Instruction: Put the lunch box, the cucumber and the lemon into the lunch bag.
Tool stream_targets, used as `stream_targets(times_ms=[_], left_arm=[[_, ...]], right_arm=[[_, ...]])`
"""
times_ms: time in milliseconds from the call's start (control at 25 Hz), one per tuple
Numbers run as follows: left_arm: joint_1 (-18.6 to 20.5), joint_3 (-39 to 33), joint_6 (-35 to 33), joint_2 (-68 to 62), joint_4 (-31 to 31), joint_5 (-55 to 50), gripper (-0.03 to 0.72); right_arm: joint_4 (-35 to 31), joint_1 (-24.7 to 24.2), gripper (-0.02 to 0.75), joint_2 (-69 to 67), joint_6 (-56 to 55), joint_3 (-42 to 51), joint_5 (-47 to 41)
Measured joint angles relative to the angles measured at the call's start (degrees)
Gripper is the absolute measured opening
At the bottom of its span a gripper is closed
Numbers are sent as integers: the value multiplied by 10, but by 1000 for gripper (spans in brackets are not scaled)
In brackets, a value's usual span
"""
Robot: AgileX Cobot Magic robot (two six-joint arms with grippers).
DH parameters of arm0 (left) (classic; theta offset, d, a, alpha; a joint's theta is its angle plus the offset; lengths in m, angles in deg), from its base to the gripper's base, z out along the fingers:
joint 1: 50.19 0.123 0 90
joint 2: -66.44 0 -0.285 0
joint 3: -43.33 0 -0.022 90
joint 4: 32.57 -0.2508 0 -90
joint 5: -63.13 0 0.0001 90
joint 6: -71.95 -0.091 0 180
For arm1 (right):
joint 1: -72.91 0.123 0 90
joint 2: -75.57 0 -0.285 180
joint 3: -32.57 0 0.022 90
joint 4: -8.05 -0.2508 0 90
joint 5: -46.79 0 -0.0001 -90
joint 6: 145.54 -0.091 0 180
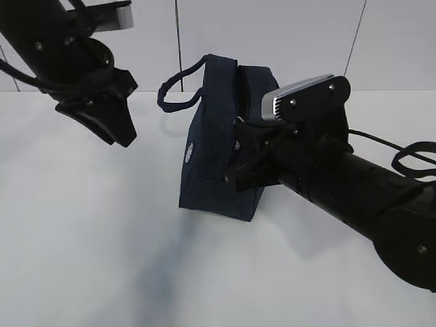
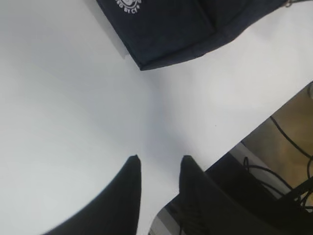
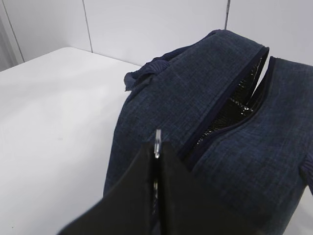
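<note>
The navy lunch bag [image 1: 211,160] stands upright mid-table, its round white logo facing left. Its top zipper gapes, showing shiny black lining [image 3: 239,103]. My right gripper [image 1: 237,153] presses against the bag's near end, shut on the silver zipper pull [image 3: 157,138], which sticks up between the fingertips of that gripper [image 3: 157,148]. My left gripper [image 1: 117,133] hangs open and empty above the table, left of the bag. In the left wrist view this gripper [image 2: 159,160] has bare table between its fingers and the bag's corner [image 2: 166,29] is at the top. The lunch box, cucumber and lemon are out of view.
The white table [image 1: 82,238] stretches left and in front of the bag. A loop handle [image 1: 178,88] sticks out from the bag's top toward the left. The table edge [image 2: 254,129] runs near my left gripper, with cables [image 2: 293,147] on the floor below. A white panelled wall stands behind.
</note>
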State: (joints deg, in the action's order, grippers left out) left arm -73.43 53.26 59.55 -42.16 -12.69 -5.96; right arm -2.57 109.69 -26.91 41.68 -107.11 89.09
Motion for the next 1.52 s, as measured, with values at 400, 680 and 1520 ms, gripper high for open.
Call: stream_targets(times_ms=[400,680,1520], left_arm=[[0,-85,-85,0,36,98,194],[0,-171,-208,0,113,205,194],[-22,-282,-699,-18,511,401,214]], right_arm=[[-9,0,0,1,0,0,0],[-44,0,0,2,0,0,-1],[-81,0,0,5,0,-57,-101]])
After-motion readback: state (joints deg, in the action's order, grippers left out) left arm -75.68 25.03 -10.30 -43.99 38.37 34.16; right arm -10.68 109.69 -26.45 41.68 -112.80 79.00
